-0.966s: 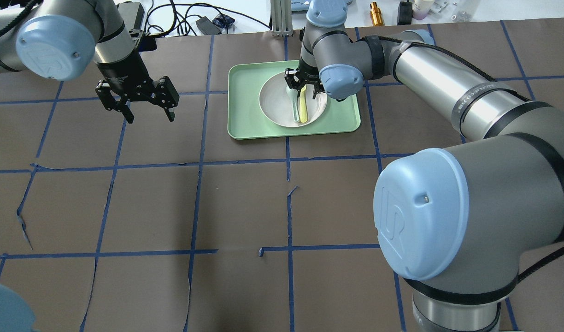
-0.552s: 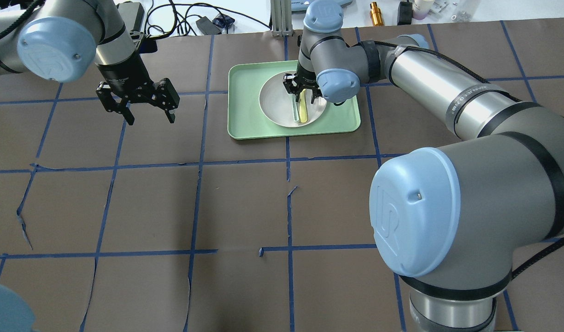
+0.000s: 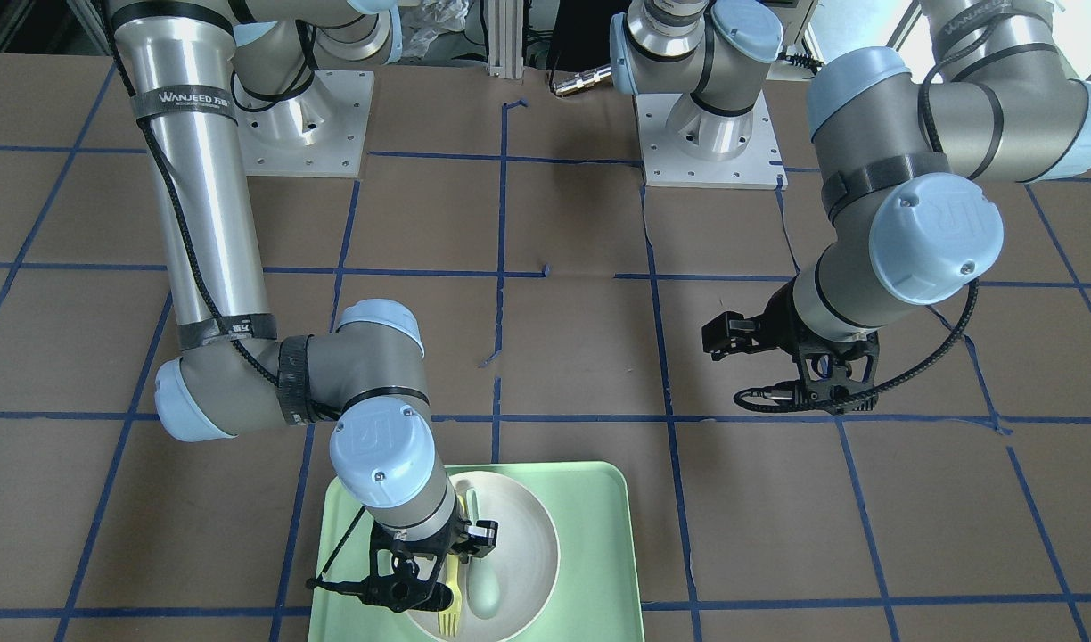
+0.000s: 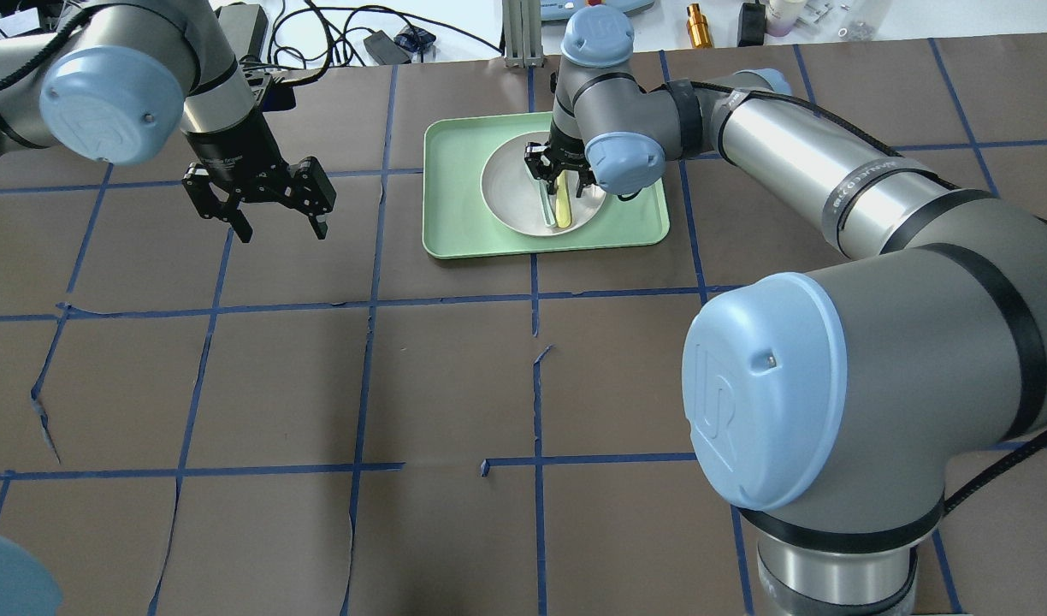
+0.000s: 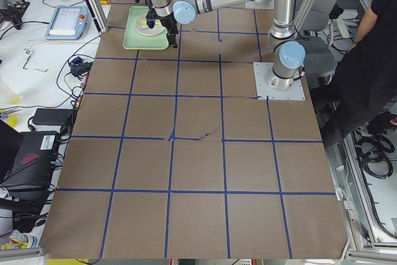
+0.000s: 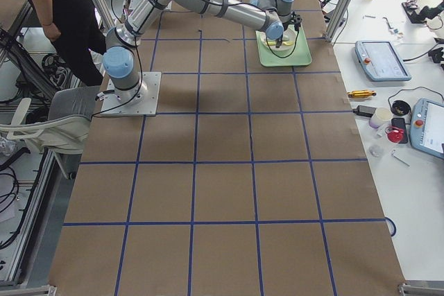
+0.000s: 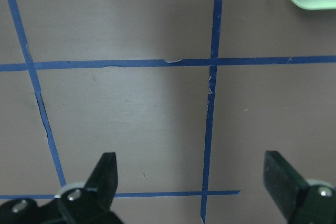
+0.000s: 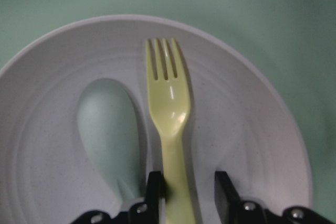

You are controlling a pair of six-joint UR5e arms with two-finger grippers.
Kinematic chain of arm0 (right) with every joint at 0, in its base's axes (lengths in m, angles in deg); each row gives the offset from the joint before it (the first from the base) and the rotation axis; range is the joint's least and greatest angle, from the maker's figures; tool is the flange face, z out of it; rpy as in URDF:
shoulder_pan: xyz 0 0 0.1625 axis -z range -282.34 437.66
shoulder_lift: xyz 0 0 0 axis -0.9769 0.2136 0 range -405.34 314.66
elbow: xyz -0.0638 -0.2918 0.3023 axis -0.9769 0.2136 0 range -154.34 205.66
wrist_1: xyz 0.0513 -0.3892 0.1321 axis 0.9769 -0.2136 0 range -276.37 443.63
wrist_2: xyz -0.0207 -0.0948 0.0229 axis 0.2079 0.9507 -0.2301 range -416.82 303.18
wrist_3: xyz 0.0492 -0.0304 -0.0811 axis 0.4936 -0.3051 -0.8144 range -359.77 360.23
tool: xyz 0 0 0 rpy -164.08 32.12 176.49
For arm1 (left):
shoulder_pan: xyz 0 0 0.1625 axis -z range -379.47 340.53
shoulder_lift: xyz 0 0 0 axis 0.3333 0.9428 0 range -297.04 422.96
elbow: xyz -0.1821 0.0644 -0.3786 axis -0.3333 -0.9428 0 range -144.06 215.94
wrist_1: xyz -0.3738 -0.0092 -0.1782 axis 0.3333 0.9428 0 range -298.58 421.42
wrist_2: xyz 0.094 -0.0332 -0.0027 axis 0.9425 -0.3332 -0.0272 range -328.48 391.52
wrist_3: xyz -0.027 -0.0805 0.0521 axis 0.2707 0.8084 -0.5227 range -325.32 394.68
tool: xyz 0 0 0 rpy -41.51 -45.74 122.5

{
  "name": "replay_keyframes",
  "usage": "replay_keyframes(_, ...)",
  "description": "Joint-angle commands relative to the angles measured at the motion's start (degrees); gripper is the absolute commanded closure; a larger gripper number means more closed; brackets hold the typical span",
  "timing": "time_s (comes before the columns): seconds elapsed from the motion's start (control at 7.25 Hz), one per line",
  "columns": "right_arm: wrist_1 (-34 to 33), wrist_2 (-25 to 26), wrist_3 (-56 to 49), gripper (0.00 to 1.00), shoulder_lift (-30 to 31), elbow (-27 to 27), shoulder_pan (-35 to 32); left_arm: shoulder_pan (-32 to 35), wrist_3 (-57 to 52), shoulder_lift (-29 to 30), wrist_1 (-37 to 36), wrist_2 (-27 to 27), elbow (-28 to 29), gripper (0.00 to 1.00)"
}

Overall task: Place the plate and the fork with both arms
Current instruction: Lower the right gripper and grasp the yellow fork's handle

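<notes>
WANJEED strap (image 3: 186, 100) on right arm (image 3: 209, 214)

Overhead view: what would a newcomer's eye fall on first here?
The right gripper reaches down into the off-white plate on the green tray, its jaws astride the yellow fork, which lies beside a pale spoon. The left gripper hangs open over the brown table, left of the tray.

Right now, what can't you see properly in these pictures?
- Fork handle end: right wrist view, cut off by the bottom edge, between the fingers of the right gripper.
- Spoon handle: same view, hidden behind one finger.
- Plate near rim: front-facing view, cut off by the bottom edge.
- Fork and spoon in both side views: too small.
</notes>
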Motion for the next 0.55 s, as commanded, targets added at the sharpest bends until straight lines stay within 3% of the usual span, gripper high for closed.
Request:
replay_keyframes(0.0,0.25,-0.06,0.01,1.0,0.28,0.03,0.0,0.0,-0.01,-0.02,-0.03,0.2,-0.04,0.0)
replay_keyframes(0.41,0.51,0.03,0.53,1.0,2.46,0.03,0.0,-0.53,-0.19,-0.1,-0.03,0.2,-0.04,0.0)
